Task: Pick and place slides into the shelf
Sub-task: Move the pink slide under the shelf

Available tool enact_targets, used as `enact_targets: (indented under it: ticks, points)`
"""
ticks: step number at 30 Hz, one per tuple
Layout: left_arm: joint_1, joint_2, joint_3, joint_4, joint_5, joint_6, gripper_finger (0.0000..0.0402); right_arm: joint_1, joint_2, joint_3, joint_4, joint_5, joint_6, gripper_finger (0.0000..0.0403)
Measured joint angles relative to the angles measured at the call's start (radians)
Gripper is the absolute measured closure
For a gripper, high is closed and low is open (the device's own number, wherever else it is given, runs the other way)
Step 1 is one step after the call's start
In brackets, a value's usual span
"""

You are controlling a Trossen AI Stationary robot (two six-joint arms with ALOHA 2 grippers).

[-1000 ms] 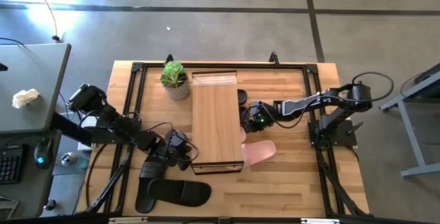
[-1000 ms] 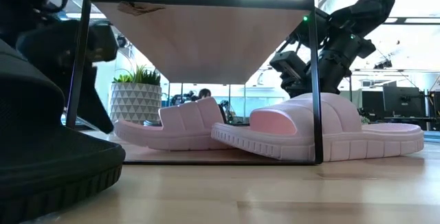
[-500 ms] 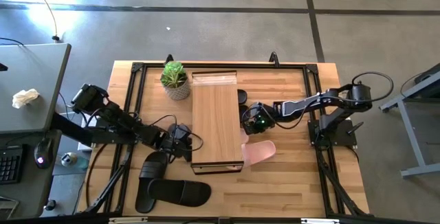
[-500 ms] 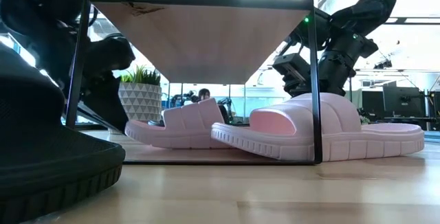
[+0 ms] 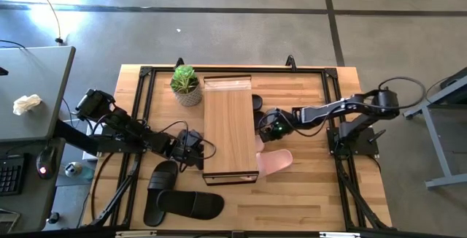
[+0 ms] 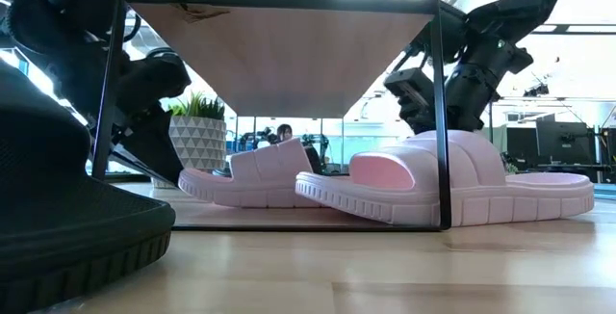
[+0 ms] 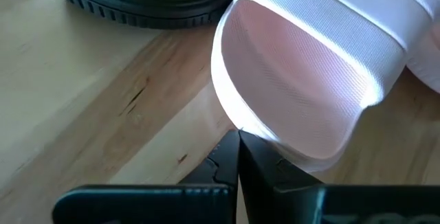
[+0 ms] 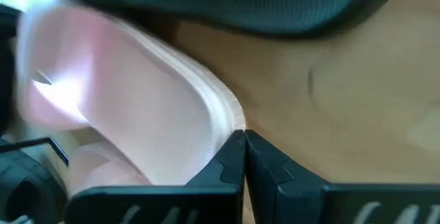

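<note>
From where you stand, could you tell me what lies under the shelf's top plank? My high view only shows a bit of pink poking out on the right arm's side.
Observer: The low view shows two pink slides on the lower tier of the shelf: the far slide and the near slide, whose end sticks out past a post.
Operator: Thank you. Is the left gripper holding one?
Observer: No. Its wrist view shows the left gripper shut, tips at the far slide's edge, not around it.
Operator: And the right gripper?
Observer: The right gripper is likewise shut, tips at the far slide's sole rim.
</note>
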Motion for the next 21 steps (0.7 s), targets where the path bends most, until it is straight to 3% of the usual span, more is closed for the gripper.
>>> enact_targets:
  ticks: [5, 12, 16, 21]
  points:
    - [0.001, 0.000, 0.001, 0.003, -0.006, 0.000, 0.0402, 0.000, -0.146, 0.001, -0.142, 0.048, -0.010, 0.0403]
    - [0.001, 0.000, 0.001, 0.002, -0.007, 0.000, 0.0402, 0.019, -0.376, 0.002, -0.502, 0.096, -0.001, 0.0403]
    - [0.001, 0.000, 0.001, 0.002, -0.006, -0.001, 0.0402, 0.091, -0.440, 0.002, -0.706, 0.116, 0.044, 0.0403]
    - [0.001, -0.001, 0.001, 0.008, -0.004, -0.001, 0.0402, 0.226, -0.447, 0.002, -0.787, 0.124, 0.162, 0.0403]
